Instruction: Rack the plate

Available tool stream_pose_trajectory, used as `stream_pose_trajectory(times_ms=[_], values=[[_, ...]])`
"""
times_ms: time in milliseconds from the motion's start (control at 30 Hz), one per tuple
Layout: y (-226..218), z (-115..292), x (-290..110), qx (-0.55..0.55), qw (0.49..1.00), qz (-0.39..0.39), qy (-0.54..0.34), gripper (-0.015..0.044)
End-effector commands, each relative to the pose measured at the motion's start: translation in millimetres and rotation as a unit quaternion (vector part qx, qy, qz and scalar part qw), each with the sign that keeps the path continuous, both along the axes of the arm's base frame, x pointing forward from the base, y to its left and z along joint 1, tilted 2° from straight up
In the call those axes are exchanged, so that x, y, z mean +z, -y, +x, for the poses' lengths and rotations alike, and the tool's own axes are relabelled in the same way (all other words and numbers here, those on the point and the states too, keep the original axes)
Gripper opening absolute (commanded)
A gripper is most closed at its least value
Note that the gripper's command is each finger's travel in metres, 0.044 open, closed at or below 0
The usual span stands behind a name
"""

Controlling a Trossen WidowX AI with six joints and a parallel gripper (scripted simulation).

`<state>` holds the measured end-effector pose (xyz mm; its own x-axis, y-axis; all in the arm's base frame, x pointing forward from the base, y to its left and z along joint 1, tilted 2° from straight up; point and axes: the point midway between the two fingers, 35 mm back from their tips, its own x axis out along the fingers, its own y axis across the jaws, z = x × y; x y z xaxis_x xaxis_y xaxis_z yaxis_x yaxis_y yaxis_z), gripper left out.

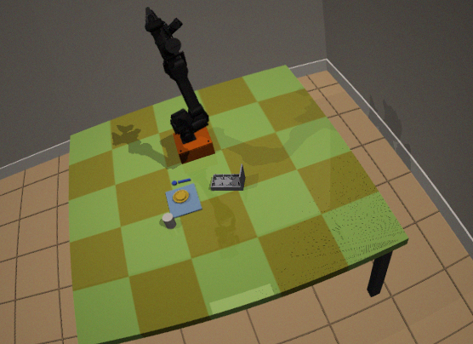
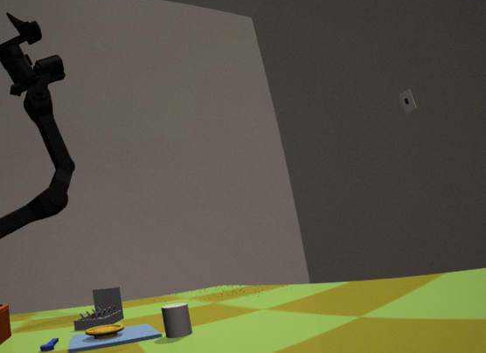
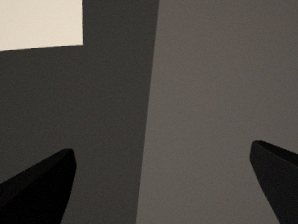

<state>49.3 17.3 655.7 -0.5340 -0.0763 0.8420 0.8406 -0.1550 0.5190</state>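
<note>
A yellow plate (image 1: pixel 180 197) (image 2: pixel 104 329) lies flat on a blue mat (image 1: pixel 192 208) (image 2: pixel 140 333) in front of the arm's base. The grey dish rack (image 1: pixel 228 182) (image 2: pixel 98 319), with short prongs and an upright back panel, stands to the right of the mat in the top view. My gripper (image 1: pixel 150 14) (image 2: pixel 14 20) (image 3: pixel 164 153) is raised high above the base and points up toward the wall. Its fingers stand wide apart with nothing between them. The wrist view shows only walls and ceiling.
A grey cylinder (image 1: pixel 168 220) (image 2: pixel 177 321) stands at the mat's front corner. A small blue utensil (image 1: pixel 181 181) (image 2: pixel 49 344) lies behind the mat. The orange base block (image 1: pixel 196 147) stands behind these. The chequered table (image 1: pixel 298 201) drops off at its edges.
</note>
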Motion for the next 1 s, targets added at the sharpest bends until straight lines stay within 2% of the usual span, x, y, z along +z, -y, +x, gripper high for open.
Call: stream_pose_trajectory(times_ms=[0, 433, 967], values=[[0.1, -1.2, -0.1, 0.001, 1.0, 0.001, 0.001, 0.04], [27.8, -83.6, -15.0, 0.062, 0.991, 0.076, 0.089, 0.04], [105.0, -155.2, -52.3, 0.145, 0.953, 0.208, 0.164, 0.04]])
